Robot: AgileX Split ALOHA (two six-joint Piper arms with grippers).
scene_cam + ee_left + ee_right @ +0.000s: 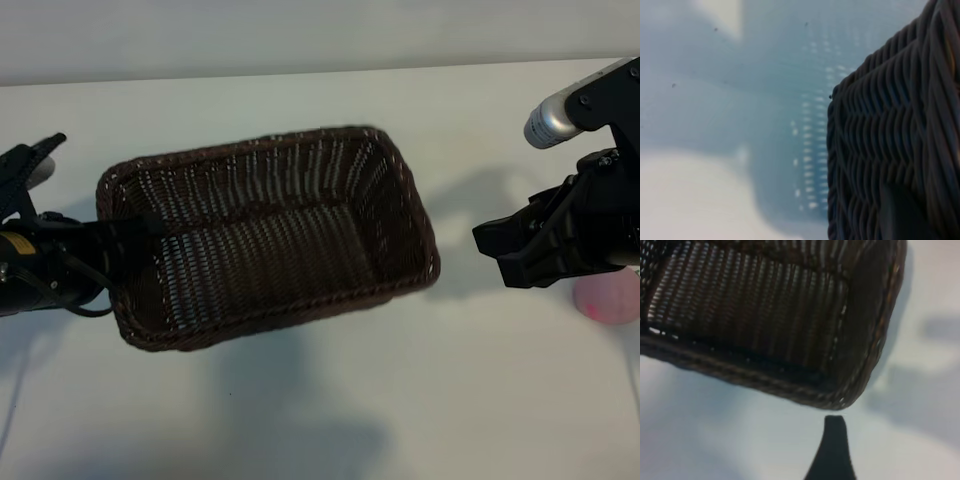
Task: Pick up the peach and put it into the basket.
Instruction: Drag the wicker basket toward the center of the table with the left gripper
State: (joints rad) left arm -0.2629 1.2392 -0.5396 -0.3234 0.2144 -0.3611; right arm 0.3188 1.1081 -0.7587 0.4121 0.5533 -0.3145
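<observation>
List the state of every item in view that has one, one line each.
basket: empty, lifted off the table at a tilt, gripped at its left rim.
peach: on the table at far right, outside the basket, partly hidden behind the right arm.
left gripper: shut on the basket's rim.
right gripper: shut, holding nothing, right of the basket.

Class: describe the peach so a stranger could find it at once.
Start at the big dark basket mid-table, then look toward the right gripper at the table's right edge. Half hidden beneath that arm sits the peach: the only small, round, pink thing there.
</observation>
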